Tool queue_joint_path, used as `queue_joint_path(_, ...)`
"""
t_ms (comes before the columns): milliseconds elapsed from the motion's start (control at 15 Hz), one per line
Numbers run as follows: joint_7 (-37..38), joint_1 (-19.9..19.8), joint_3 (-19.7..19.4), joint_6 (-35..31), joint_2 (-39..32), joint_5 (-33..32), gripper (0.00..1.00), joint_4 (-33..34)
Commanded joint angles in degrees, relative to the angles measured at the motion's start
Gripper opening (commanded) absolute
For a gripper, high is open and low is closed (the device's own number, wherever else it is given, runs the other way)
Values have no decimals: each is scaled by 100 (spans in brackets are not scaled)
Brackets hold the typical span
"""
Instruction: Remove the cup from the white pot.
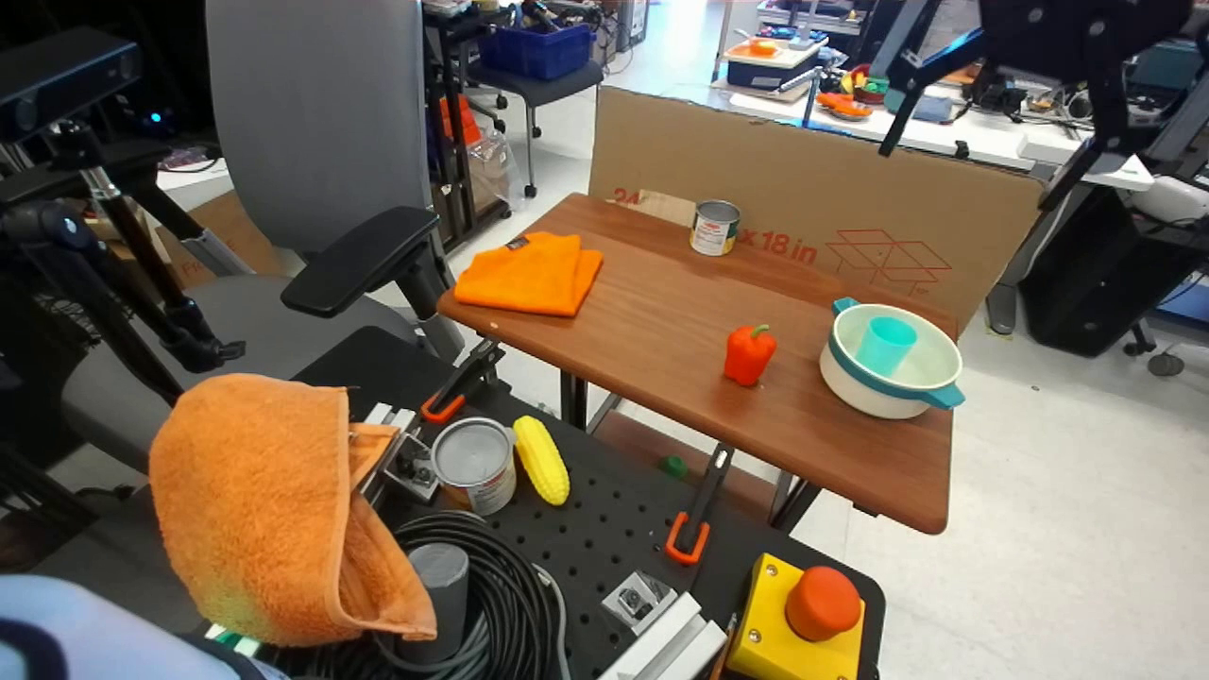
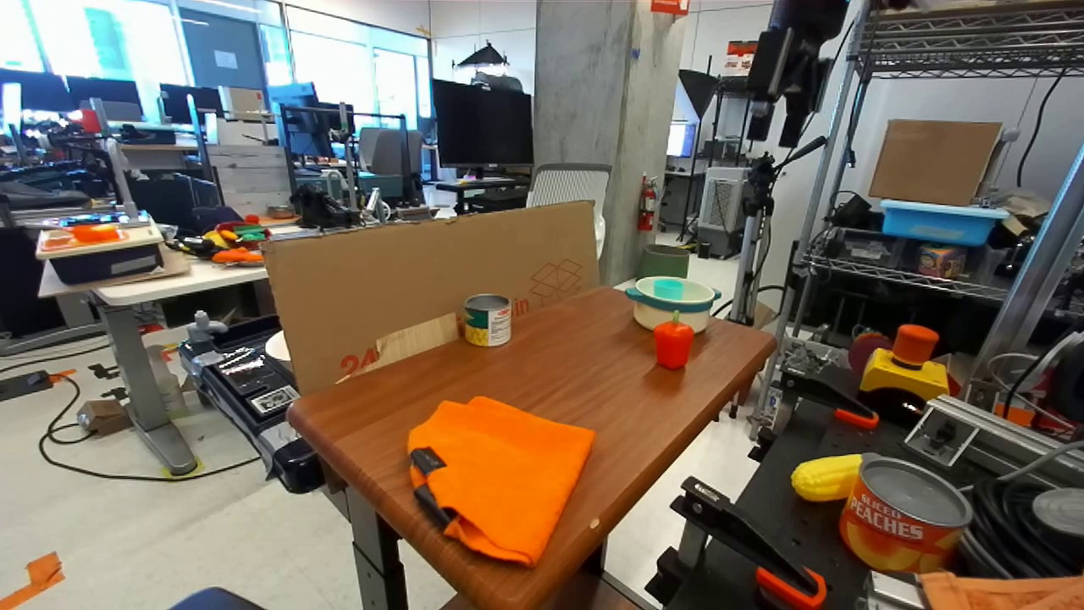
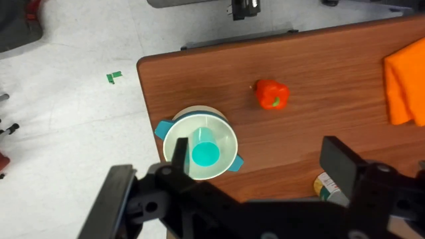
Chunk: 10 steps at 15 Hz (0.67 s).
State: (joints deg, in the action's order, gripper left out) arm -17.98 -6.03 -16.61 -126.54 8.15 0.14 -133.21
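The teal cup (image 1: 886, 347) stands inside the white pot (image 1: 930, 361), which has teal handles and sits at one end of the brown table. In an exterior view the cup (image 2: 668, 290) shows just above the rim of the pot (image 2: 648, 316). In the wrist view the cup (image 3: 206, 153) leans a little in perspective inside the pot (image 3: 226, 142). My gripper (image 1: 965, 178) is open and empty, high above the table and apart from the pot. It also shows in an exterior view (image 2: 774, 138). In the wrist view one finger of the gripper (image 3: 255, 139) covers part of the pot.
A red pepper (image 1: 749, 355) stands near the pot on the table (image 1: 652, 312). A can (image 1: 715, 228) stands by the upright cardboard (image 1: 803, 170) at the far edge. A folded orange cloth (image 2: 508, 474) lies at the other end. The pot is close to the table's corner.
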Motion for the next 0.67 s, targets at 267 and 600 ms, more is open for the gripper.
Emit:
queue_joint_path(267, 117, -336, 320, -555, -1993, 219, 100, 1340)
queue_joint_path(600, 265, -506, 548, -461, -2973, 94, 100, 2170)
